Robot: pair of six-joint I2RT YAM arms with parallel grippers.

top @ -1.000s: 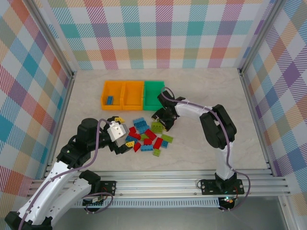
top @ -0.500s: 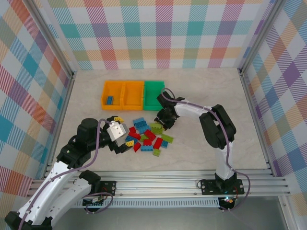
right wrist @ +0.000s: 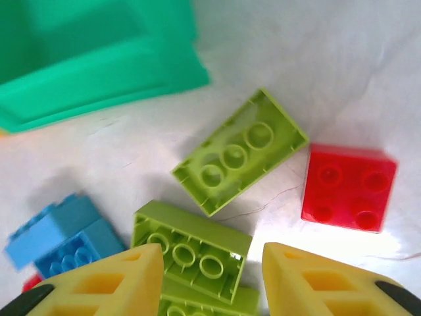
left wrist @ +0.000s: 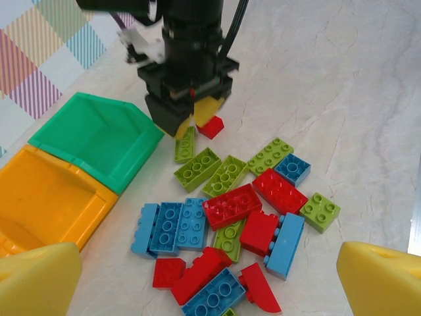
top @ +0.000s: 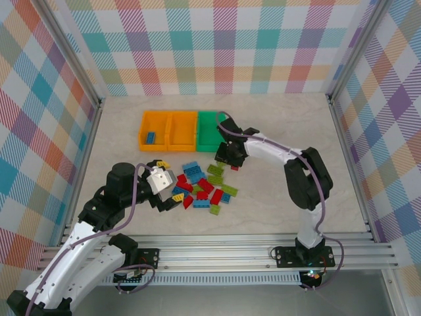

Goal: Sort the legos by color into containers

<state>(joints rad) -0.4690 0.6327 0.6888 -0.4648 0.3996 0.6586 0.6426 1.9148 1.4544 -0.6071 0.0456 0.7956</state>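
Toward the far edge of the tabletop (top: 283, 125), left of centre, 3 bins sit in a row: left orange bin (top: 158, 125), middle orange bin (top: 183, 128), green bin (top: 209, 128). Just 1 blue brick (top: 151, 137) is binned, in the left orange one, so the sort has barely begun. The lego pile (top: 200, 185) lies mid-tabletop, just short of the bins. The right gripper (top: 228, 156) hangs over the pile's far fringe, just beside the green bin's near right corner. That spot makes sense, since the lime pieces there have the shortest carry to the green bin. Its jaws are part-open. The yellow fingers (right wrist: 112, 283) look empty, with bricks lying flat beneath them, though the wrist angle is steep so I wouldn't swear to it. Ahead of it a skewed lime brick (right wrist: 240, 151) sits just beside a red brick (right wrist: 348, 187). Another lime brick (right wrist: 191, 247) lies right between the fingers, so it's my guess for the target, with the jaw gap set to straddle it. The left gripper (left wrist: 210, 270) is spread wide and holding nothing, at the pile's left side. It's probably parked there to keep clear, and it's well placed for blues bound for the orange bins on its side.
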